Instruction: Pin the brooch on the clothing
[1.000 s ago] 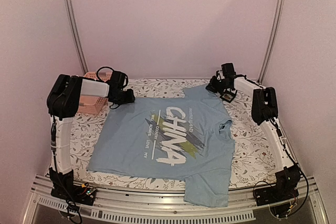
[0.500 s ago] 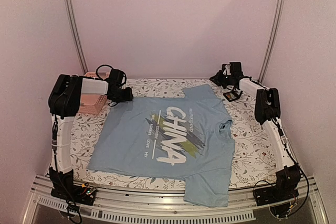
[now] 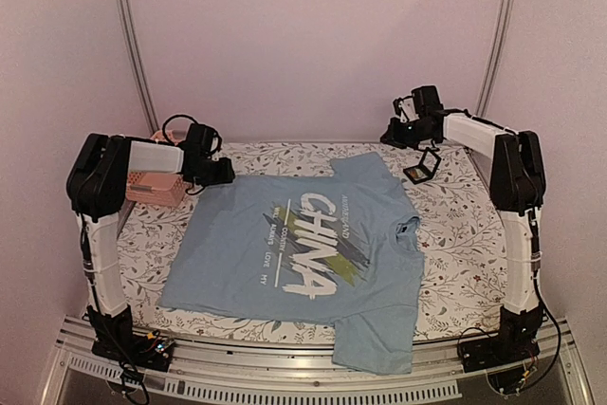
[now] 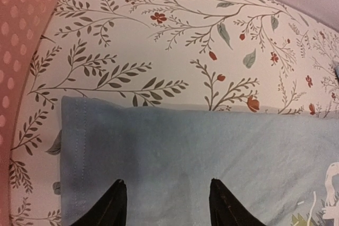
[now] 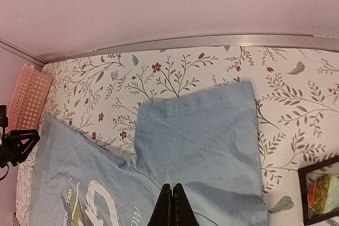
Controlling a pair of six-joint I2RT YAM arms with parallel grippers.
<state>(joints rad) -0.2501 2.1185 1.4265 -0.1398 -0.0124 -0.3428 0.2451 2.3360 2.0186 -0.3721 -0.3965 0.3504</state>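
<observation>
1 brooch [image 5: 324,193]: orange-green blob sitting inside 1 small black case [image 3: 421,166], lid up, on the worktop just right of the shirt's far sleeve; too blurred for detail
1 shirt [image 3: 285,244], light blue, white CHINA print, spread flat mid-worktop, near sleeve hanging over the front edge
brooch and shirt are apart, nothing pinned
2 arms. my left hand [image 4: 167,197] is about half open over the shirt's far-left corner, nothing between the fingers, can't tell if the tips touch the fabric
my right hand [image 5: 172,205] is fully closed, tips pressed together, nothing visibly held, raised above the far sleeve with the case off to its right
1 pink perforated basket [image 3: 152,187] at far left, beside the left hand
worktop [image 3: 455,244] has a white cloth with a leaf and red flower print
pale pink walls, 2 metal uprights at the back, slotted metal rail along the front
</observation>
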